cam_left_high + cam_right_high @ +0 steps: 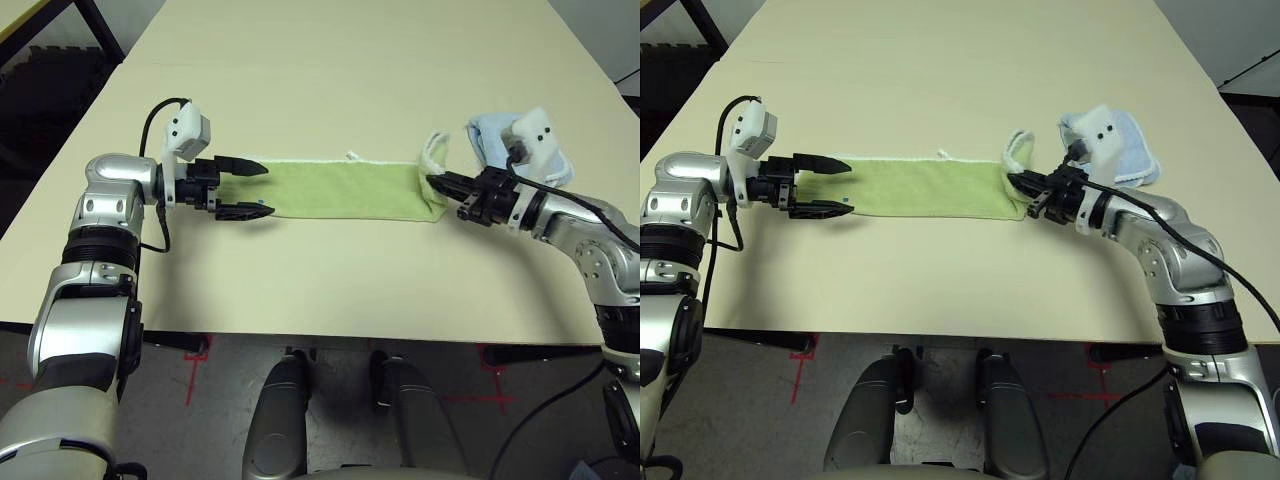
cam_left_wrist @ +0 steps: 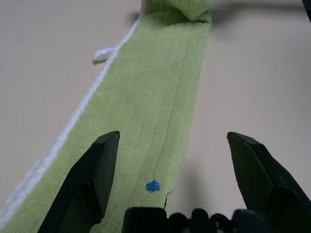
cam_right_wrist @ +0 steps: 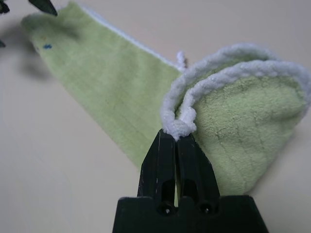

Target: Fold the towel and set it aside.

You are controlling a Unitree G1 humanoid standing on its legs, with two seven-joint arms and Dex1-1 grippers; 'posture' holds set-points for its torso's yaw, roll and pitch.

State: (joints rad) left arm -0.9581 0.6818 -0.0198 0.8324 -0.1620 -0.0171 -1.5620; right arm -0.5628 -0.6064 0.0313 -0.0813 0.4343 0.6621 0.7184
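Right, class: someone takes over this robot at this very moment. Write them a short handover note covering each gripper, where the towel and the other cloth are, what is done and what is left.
Left gripper: open, fingers either side of the towel's left end, gripping nothing.
Right gripper: shut on the towel's white-edged right corner, lifted and curled over.
Towel: a long narrow strip lying across the table between the arms.
Light blue cloth: on the table behind the right wrist, untouched.
Done: towel apparently folded lengthwise once.
Left: carry the right end over to the left, flatten, set the towel aside.

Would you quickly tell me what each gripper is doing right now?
Left gripper: open, holding nothing, at one end of the towel.
Right gripper: shut on the towel's white-edged corner.
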